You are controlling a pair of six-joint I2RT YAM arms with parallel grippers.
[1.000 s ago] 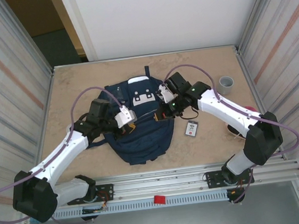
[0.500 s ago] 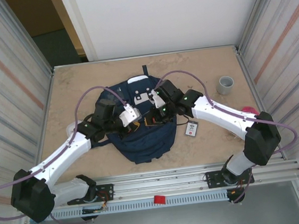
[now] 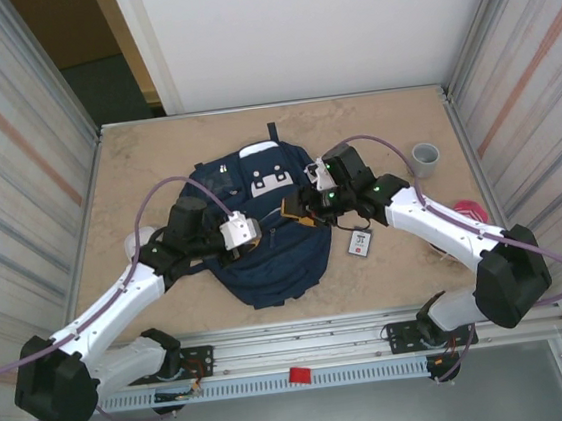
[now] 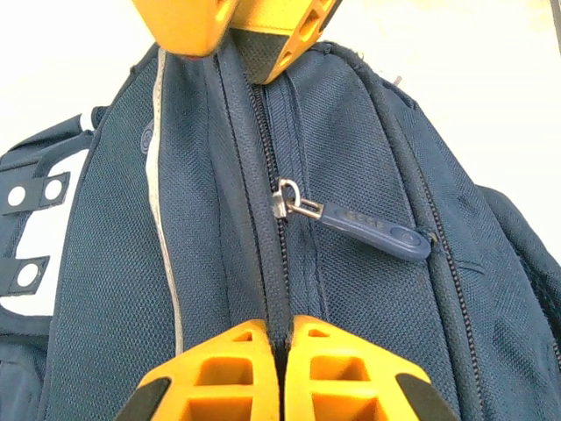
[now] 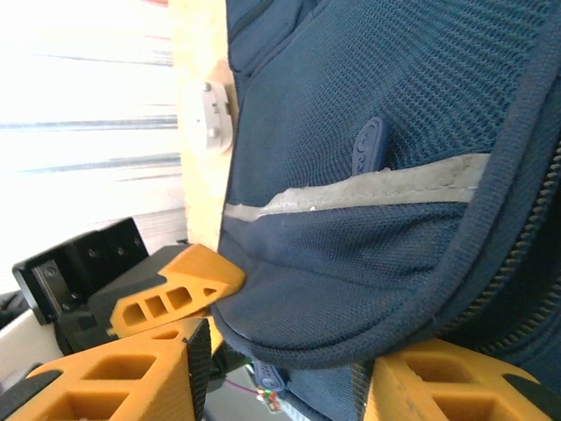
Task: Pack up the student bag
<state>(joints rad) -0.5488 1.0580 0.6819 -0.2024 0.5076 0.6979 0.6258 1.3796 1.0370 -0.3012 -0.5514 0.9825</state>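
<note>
The pale stone-patterned table (image 3: 155, 163) carries the large navy blue fabric student bag (image 3: 267, 267) lying flat at its middle, top end away from the arms. The step in hand looks like opening a zipped compartment. The left gripper (image 4: 277, 329), orange jaws pressed together, pinches the bag's zip seam. It should let go of the seam as the right gripper takes the fold, then go for the small navy rubber zip pull beside the track. The right gripper (image 3: 295, 211) has its jaws spread astride a fold of the bag just beyond, clamping nothing. It would do best to close fully on that fold and hold it still.
</note>
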